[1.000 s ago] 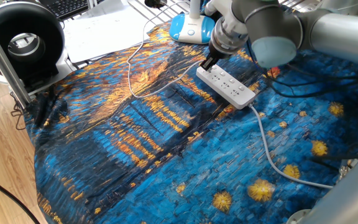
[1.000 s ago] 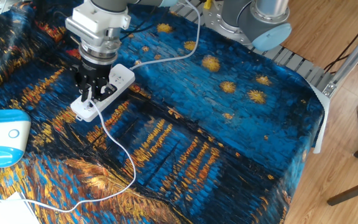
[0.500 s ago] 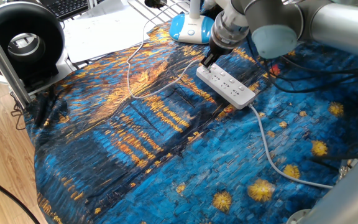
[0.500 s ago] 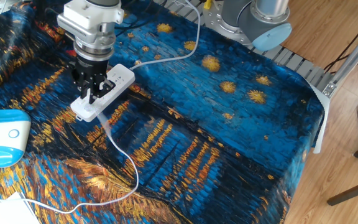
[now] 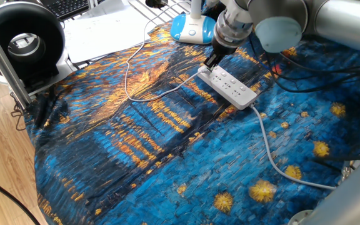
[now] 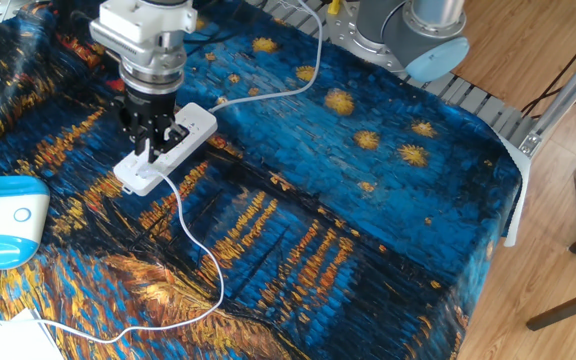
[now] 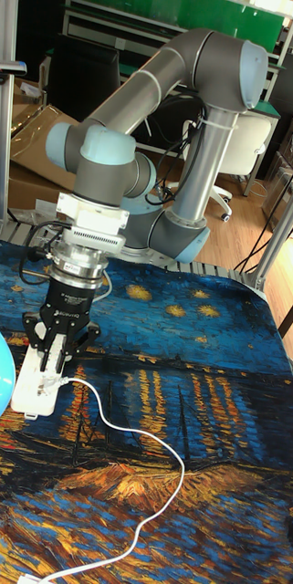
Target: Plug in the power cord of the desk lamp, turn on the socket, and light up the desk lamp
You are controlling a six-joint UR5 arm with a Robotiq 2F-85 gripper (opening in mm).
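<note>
Pincer (image 6: pixel 149 152) holds power cord (image 6: pixel 200 262) at socket (image 6: pixel 194 128).

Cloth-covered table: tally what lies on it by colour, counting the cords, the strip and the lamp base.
White: 2, the power cord and the socket.
Pale grey: 1, the strip cable.
Blue and white: 1, the lamp base.
Total: 4.

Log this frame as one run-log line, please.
phase: plugging in | gripper: over end outlet of socket, open/shut unclear | power cord: reaches socket under fingers, seating unclear | lamp base: beside socket
</note>
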